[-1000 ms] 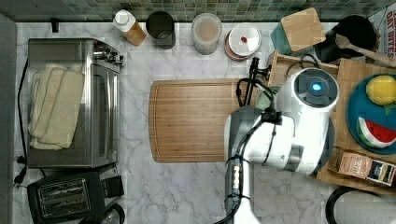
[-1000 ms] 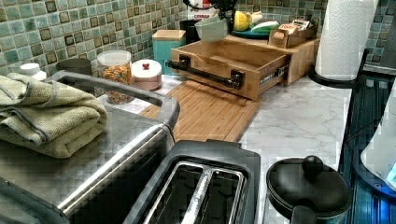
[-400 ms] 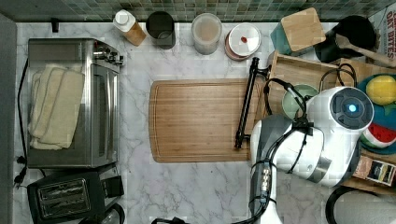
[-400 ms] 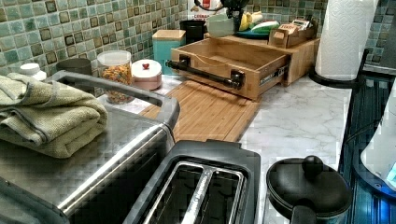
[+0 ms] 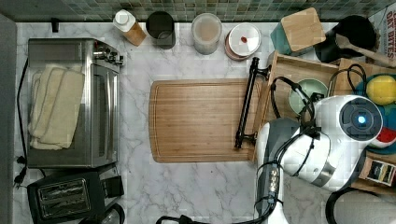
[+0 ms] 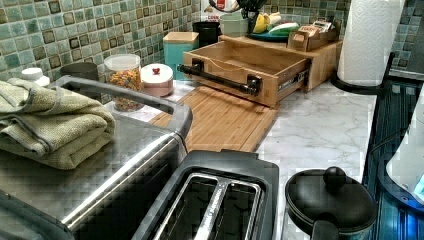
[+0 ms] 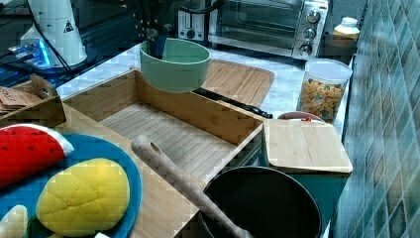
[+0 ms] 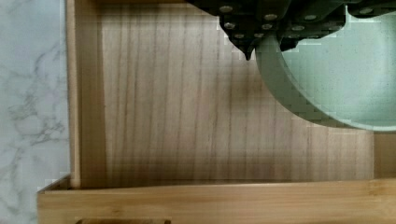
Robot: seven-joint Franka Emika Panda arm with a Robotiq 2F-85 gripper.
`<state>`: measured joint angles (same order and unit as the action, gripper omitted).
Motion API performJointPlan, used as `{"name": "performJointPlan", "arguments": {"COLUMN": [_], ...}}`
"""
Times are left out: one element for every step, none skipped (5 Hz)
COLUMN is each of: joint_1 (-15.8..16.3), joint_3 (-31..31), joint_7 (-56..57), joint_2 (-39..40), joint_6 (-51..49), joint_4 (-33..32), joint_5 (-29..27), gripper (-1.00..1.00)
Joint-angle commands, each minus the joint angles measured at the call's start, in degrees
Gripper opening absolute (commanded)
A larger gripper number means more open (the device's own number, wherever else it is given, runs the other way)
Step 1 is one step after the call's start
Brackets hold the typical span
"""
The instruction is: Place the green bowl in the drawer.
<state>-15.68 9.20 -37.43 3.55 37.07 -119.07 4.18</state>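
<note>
Pale green and smooth, the green bowl (image 7: 174,64) hangs in the air above the open drawer (image 7: 163,131), clear of its wooden floor. In the top view it sits over the drawer's inner part, near the plate of fruit (image 5: 380,114). The gripper (image 7: 154,35) is closed on the bowl's rim, one finger dipping inside the wall and the other outside it.

The bowl looks stiff and light, probably hard plastic or glazed ware, so it keeps its shape under a pinch. The smooth rim could slip or let the bowl tilt, and it may chip if dropped. The rim is the only sensible place to hold it, as it is held now.

A second ago the arm stood over the drawer's handle (image 5: 246,102) side, towards the cutting board (image 5: 200,120). It has since swung to the top view's right, carrying the bowl fully over the drawer. The desk (image 5: 201,186) and everything else are unchanged.
</note>
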Motion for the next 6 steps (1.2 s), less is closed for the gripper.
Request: {"name": "performJointPlan", "arguments": {"joint_1": [-3.5, -3.4, -1.7, -2.6, -3.8, -3.3], "joint_3": [2.0, 2.7, 4.8, 3.7, 2.3, 3.0], "joint_7": [13.6, 13.4, 15.3, 13.2, 11.2, 12.7], "joint_2": [1.2, 2.3, 3.3, 6.0, 7.0, 7.3], "joint_6": [12.8, 12.6, 16.0, 16.8, 18.0, 19.6], "joint_4": [-10.9, -10.7, -12.7, -11.9, -12.0, -12.5], "joint_5": [-13.4, -11.3, -12.7, -10.8, -8.2, -9.3], "gripper": [-1.00, -1.00, -1.00, -1.00, -1.00, -1.00]}}
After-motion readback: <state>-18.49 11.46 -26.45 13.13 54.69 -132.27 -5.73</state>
